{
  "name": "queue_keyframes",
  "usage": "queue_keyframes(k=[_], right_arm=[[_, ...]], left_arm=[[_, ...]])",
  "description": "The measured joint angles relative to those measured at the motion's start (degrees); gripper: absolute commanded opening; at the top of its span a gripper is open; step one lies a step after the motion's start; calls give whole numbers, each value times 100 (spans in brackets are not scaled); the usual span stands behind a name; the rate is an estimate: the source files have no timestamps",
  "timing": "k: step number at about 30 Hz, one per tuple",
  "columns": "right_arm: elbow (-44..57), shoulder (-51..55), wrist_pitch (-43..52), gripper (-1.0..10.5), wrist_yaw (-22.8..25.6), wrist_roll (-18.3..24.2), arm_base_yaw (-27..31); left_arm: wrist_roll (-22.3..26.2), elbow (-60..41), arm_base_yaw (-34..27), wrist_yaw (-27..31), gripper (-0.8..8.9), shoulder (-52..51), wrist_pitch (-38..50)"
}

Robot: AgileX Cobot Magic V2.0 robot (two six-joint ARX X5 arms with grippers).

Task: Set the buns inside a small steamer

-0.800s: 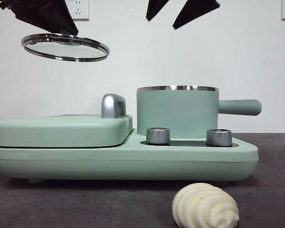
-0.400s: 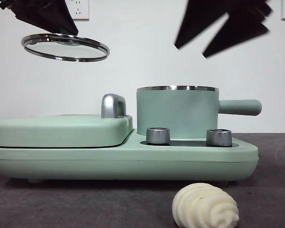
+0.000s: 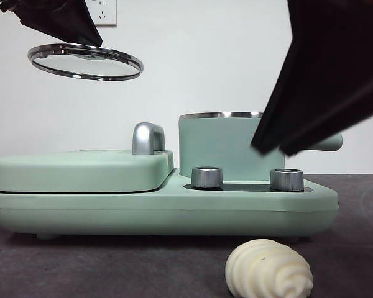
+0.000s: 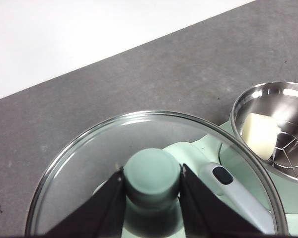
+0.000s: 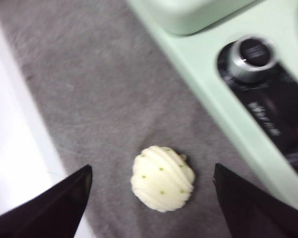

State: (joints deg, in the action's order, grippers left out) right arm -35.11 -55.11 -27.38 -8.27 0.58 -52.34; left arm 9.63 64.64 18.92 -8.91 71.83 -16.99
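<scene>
Two cream-white buns show. One is a smooth rounded block (image 4: 260, 135) lying inside the mint-green cylindrical steamer pot with its steel rim (image 3: 221, 144), on a wire rack at the bottom. The other is an oval bun with spiral ridges (image 3: 268, 270), dotted with small green flecks, lying on the grey table (image 3: 112, 267) just in front of the mint-green cooker base (image 3: 161, 211) — well apart from the pot. The left gripper (image 4: 151, 181) is clenched on the green knob of the one steel-rimmed glass lid (image 3: 85, 61), holding it in the air above the flat mint-green griddle lid (image 3: 81, 169). The right gripper (image 5: 151, 186) hangs over the ridged bun with its jaws spread wide, one on either side, touching nothing. Two steel dials (image 3: 207, 177) sit on the cooker's front panel.
</scene>
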Motion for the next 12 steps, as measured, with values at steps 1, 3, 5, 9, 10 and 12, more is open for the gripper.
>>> queue_keyframes(k=[1, 3, 5, 9, 10, 12], right_arm=[[35, -70, 33, 391, 87, -2, -61], [76, -210, 66, 391, 234, -4, -146], [76, -398, 96, 391, 376, -4, -168], [76, -761, 208, 391, 404, -15, -164], [76, -868, 260, 391, 400, -17, -166], [76, -1075, 339, 391, 387, -20, -166]], left_arm=[[0, 0, 0, 0, 14, 0, 0], [0, 0, 0, 0, 14, 0, 0], [0, 0, 0, 0, 14, 0, 0], [0, 0, 0, 0, 14, 0, 0], [0, 0, 0, 0, 14, 0, 0], [0, 0, 0, 0, 14, 0, 0]])
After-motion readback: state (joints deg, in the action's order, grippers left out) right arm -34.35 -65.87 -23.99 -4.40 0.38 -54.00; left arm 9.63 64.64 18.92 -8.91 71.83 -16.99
